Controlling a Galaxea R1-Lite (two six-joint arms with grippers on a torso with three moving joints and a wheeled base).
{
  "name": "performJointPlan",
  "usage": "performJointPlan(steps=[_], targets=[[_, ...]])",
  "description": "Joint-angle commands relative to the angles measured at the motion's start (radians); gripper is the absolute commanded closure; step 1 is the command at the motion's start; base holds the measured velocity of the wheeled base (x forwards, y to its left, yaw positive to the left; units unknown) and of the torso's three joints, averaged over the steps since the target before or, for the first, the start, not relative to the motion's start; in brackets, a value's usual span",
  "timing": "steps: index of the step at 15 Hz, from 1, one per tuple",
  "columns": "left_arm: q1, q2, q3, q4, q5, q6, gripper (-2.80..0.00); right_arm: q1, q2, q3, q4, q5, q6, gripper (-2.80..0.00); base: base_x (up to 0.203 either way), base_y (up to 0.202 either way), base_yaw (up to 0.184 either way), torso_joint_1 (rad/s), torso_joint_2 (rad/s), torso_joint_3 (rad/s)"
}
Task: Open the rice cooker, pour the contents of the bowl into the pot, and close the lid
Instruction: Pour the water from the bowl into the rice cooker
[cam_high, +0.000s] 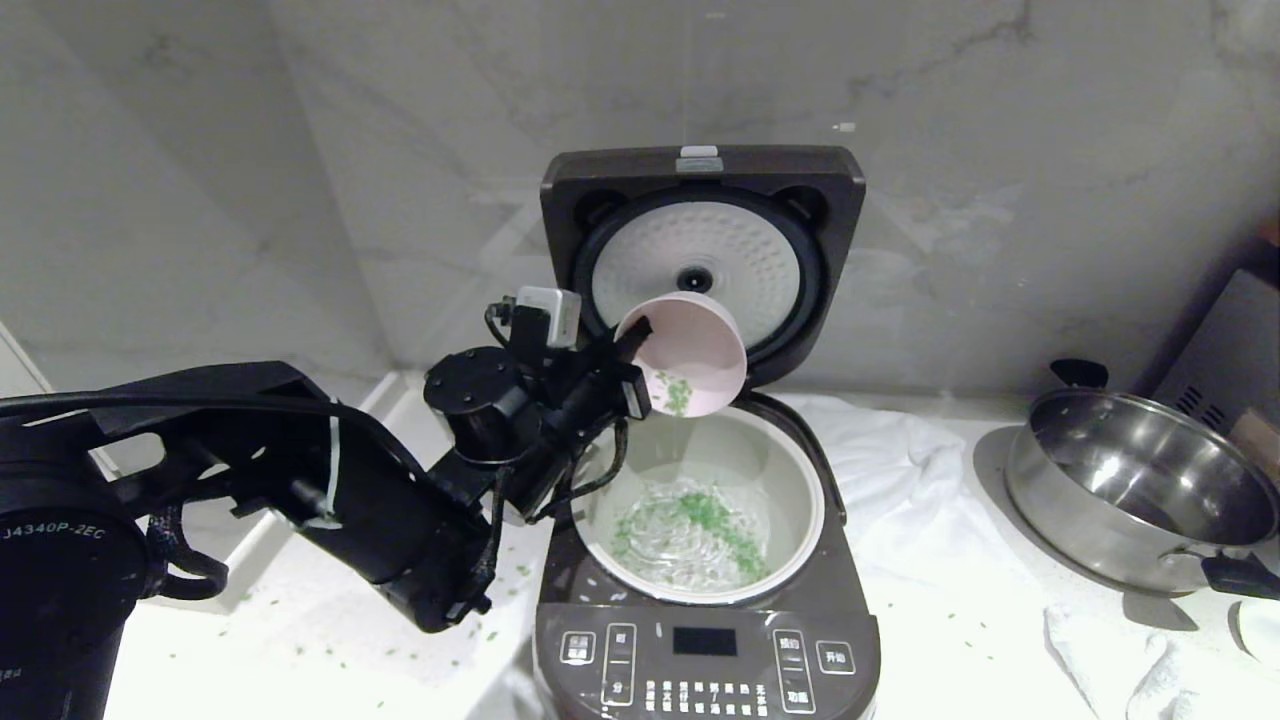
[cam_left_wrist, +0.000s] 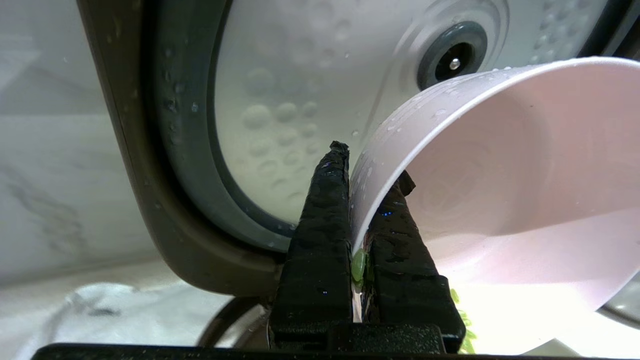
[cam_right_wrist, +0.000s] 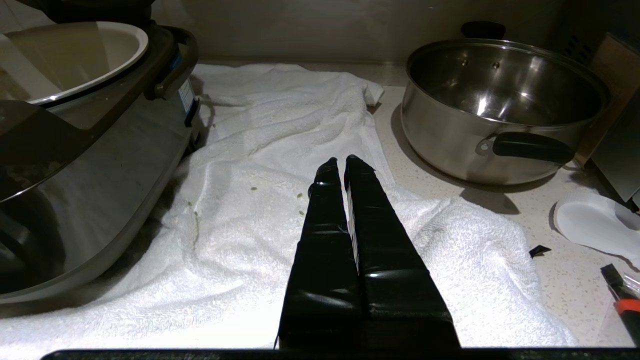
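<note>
The rice cooker (cam_high: 700, 640) stands in the middle with its lid (cam_high: 700, 200) raised upright, dimpled white underside facing me. My left gripper (cam_high: 632, 350) is shut on the rim of the pale pink bowl (cam_high: 700, 345), one finger inside and one outside. The bowl is tipped steeply over the pot (cam_high: 795, 470). Green bits (cam_high: 678, 393) cling near the bowl's lower lip, and a thin stream falls from it. More green bits and water (cam_high: 700, 530) lie in the pot. In the left wrist view the bowl (cam_left_wrist: 500, 175) is pinched in the gripper (cam_left_wrist: 370, 165), in front of the lid (cam_left_wrist: 280, 100). My right gripper (cam_right_wrist: 345, 162) hangs shut and empty over a white towel (cam_right_wrist: 250, 225).
A shiny steel pan (cam_high: 1130, 480) with a black handle sits at the right on the counter, beyond the crumpled towel (cam_high: 920, 500). Stray green bits (cam_high: 300, 650) dot the counter left of the cooker. A marble wall (cam_high: 1000, 200) rises close behind the lid.
</note>
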Motion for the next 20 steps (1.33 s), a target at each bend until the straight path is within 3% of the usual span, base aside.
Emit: performJointPlan(steps=[1,4,7,9,10,12,14,17,20], targets=[[0.006,0.040,-0.004,-0.008,0.003,0.047,0.00,0.000,0.000,0.002,0.000,0.000,-0.001,0.00,0.000,0.000,0.000,0.000,0.00,0.000],[0.012,0.023,-0.032,-0.008,-0.002,0.225,0.00,0.000,0.000,0.002,0.000,0.000,-0.002,0.00,0.000,0.000,0.000,0.000,0.00,0.000],[0.010,-0.021,-0.047,-0.008,-0.031,0.443,0.00,0.000,0.000,0.002,0.000,0.000,0.000,0.00,0.000,0.000,0.000,0.000,0.00,0.000],[0.011,-0.068,-0.043,-0.008,-0.058,0.473,0.00,0.000,0.000,0.002,0.000,0.000,0.000,0.00,0.000,0.000,0.000,0.000,0.00,0.000],[0.012,-0.082,-0.035,-0.008,-0.101,0.502,0.00,0.000,0.000,0.002,0.000,0.000,0.000,0.00,0.000,0.000,0.000,0.000,0.00,0.000],[0.013,-0.099,0.020,-0.008,-0.161,0.605,0.00,0.000,0.000,0.002,0.000,0.000,0.000,0.00,0.000,0.000,0.000,0.000,0.00,0.000],[-0.011,-0.096,0.053,-0.008,-0.161,0.724,0.00,0.000,0.000,0.002,0.000,0.000,0.000,0.00,0.000,0.000,0.000,0.000,0.00,0.000],[-0.046,-0.070,0.067,-0.008,-0.136,0.742,0.00,0.000,0.000,0.002,0.000,0.000,0.000,0.00,0.000,0.000,0.000,0.000,0.00,0.000],[-0.054,-0.029,0.050,-0.008,-0.109,0.661,0.00,0.000,0.000,0.002,0.000,0.000,0.000,0.00,0.000,0.000,0.000,0.000,0.00,0.000]])
